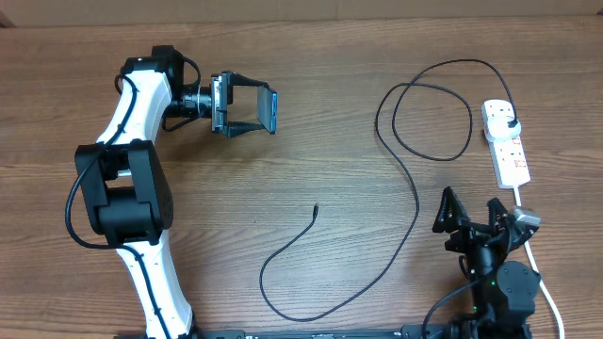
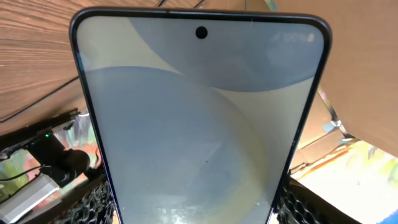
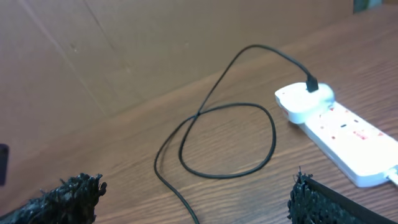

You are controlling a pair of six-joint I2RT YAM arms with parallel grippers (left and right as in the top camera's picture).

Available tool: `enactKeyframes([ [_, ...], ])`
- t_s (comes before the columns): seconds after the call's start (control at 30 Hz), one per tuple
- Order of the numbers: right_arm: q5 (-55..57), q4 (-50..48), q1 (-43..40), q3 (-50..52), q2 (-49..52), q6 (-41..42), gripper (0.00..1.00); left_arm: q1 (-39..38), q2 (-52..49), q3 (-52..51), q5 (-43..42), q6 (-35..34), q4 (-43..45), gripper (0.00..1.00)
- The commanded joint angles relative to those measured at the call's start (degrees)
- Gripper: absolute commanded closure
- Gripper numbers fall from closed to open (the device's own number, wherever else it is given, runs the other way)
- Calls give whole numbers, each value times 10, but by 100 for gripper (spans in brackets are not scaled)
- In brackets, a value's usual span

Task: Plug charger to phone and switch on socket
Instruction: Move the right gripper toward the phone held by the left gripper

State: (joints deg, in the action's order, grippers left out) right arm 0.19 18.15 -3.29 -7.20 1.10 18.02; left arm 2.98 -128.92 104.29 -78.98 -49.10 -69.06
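Phone (image 2: 199,124) sits clamped in your left gripper (image 1: 268,110) over the left of the bench (image 1: 330,56); your right gripper (image 1: 471,217) stands wide apart near the socket (image 1: 512,155), the charger (image 1: 416,205) plugged into it.

Brown wood-grain table (image 1: 283,179). A thin black cable (image 1: 415,202) lies loose on it. Its free tip (image 1: 315,207) is near the table's middle. From there the cable curves toward the near edge, runs up the right half and makes one crossed loop. It ends in a black plug (image 1: 509,123) seated in the far end of a white power strip (image 1: 509,155). The strip lies flat at the right side, red marks on top. A white cord (image 1: 545,287) leaves its near end.
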Motion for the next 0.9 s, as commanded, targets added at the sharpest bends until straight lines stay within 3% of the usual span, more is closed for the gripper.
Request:
enactKeyframes([
  [0.0,-3,12,-2,-64,20,2,0,-4,-4,16,-16,18,-1,96],
  [0.23,-66,71,-2,-200,155,2,0,-4,-4,16,-14,23,-1,96],
  [0.53,-262,141,-1,-400,452,36,0,-4,-4,16,30,24,-2,96],
  [0.73,-440,103,-1,-454,646,43,0,-5,-4,16,45,23,-3,96],
  [0.87,-504,60,-1,-454,718,113,0,-12,-4,16,103,19,-15,96],
])
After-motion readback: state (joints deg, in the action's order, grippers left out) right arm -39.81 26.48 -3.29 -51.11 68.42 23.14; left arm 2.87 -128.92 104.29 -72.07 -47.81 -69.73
